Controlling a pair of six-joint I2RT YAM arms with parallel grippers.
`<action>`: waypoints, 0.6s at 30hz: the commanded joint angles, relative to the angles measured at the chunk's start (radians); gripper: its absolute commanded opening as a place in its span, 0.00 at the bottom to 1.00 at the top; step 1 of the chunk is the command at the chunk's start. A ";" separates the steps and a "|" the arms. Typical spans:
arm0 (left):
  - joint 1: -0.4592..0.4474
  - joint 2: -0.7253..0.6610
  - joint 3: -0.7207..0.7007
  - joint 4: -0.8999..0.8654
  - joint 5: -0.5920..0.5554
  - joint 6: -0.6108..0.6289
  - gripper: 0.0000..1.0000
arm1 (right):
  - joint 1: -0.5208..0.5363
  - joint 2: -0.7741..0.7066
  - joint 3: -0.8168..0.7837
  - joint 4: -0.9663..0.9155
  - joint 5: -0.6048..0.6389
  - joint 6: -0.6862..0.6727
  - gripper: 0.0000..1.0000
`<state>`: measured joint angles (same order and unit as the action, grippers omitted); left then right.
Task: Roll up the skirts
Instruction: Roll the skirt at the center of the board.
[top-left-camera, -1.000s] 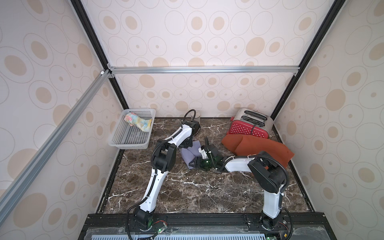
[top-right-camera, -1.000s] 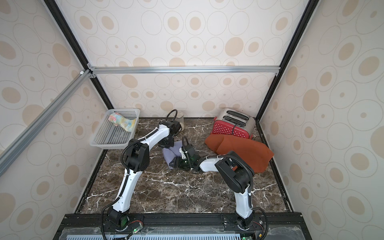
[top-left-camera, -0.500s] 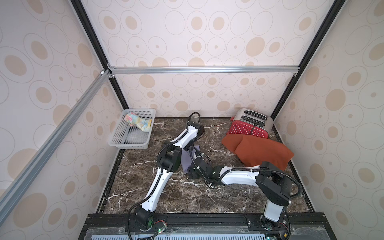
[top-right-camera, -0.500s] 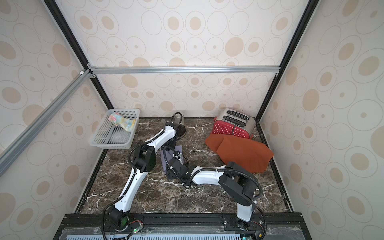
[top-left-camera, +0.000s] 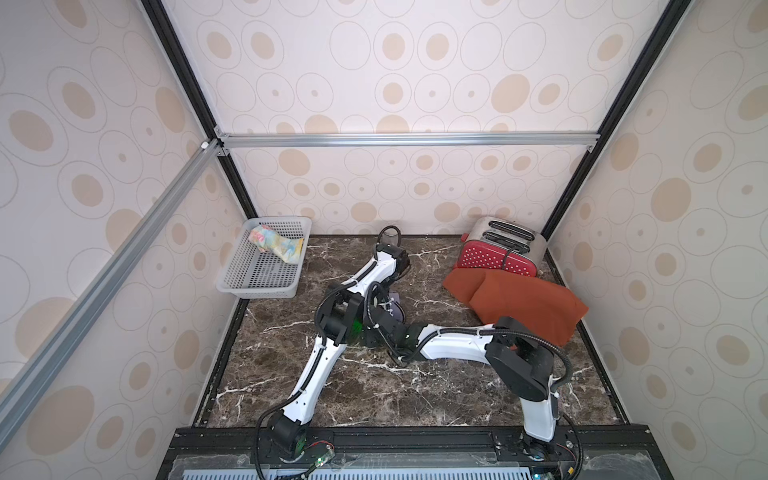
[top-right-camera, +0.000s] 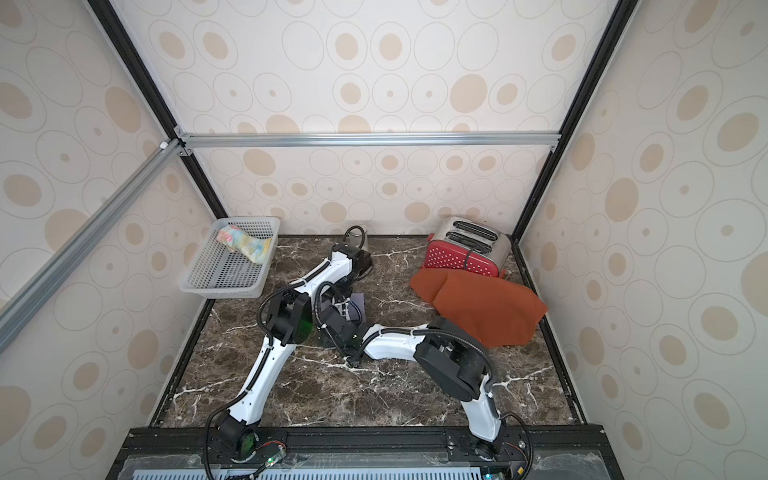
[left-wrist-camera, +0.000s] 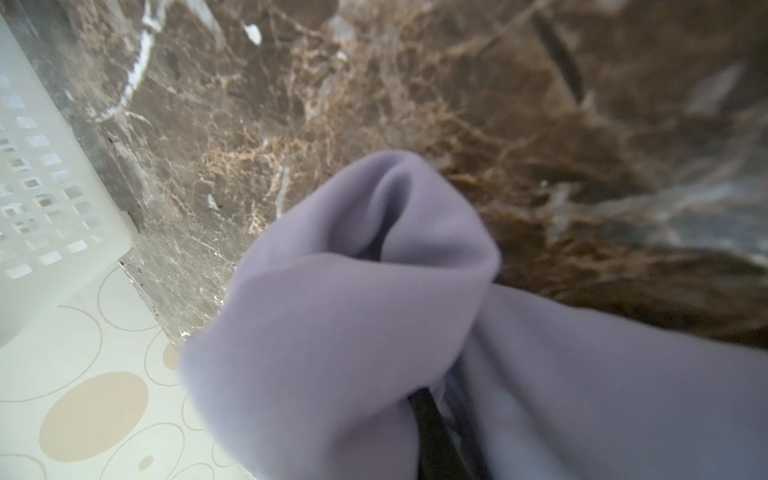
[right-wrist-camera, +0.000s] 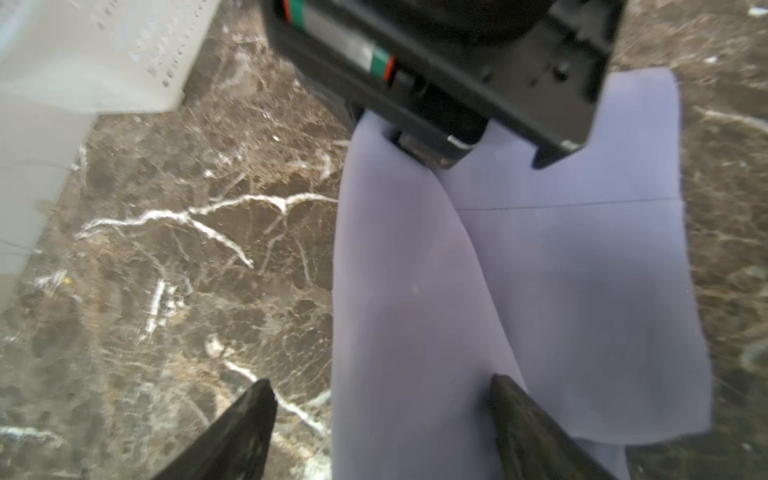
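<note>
The lavender skirt (right-wrist-camera: 519, 270) lies in the middle of the marble table, one long side rolled into a thick fold; in both top views only a scrap of it (top-left-camera: 397, 309) (top-right-camera: 359, 307) shows between the arms. My left gripper (left-wrist-camera: 436, 399) is buried in a bunched end of this skirt (left-wrist-camera: 353, 311) and is shut on it, with one dark finger showing. My right gripper (right-wrist-camera: 382, 399) stands open astride the rolled fold. The rust-orange skirt (top-left-camera: 519, 305) (top-right-camera: 486, 309) lies flat at the right. The floral skirt (top-left-camera: 276, 243) (top-right-camera: 245, 243) sits rolled in the basket.
A white perforated basket (top-left-camera: 257, 286) (top-right-camera: 220, 286) stands at the back left corner. A red toaster (top-left-camera: 496, 251) (top-right-camera: 463, 249) is at the back right, touching the orange skirt. A small glass (top-left-camera: 388, 237) stands by the back wall. Both arms cross over the table's middle.
My right arm has swung its elbow towards the front and reached further left along the lavender skirt. The left wrist shifted slightly towards the front. The visible patch of lavender cloth has shrunk.
</note>
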<state>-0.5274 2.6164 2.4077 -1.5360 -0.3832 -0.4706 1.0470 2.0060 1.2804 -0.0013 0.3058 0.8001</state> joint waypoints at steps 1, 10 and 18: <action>-0.014 0.035 0.015 -0.068 0.084 0.030 0.26 | -0.009 0.055 0.019 -0.081 -0.045 0.098 0.54; 0.033 -0.029 0.058 -0.023 0.220 0.036 0.59 | -0.094 -0.018 -0.276 0.343 -0.309 0.249 0.03; 0.143 -0.287 -0.055 0.244 0.444 0.008 0.99 | -0.236 0.073 -0.461 0.874 -0.683 0.508 0.00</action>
<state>-0.4240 2.4741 2.3844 -1.4147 -0.0612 -0.4553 0.8467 2.0068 0.8665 0.7319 -0.1959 1.1694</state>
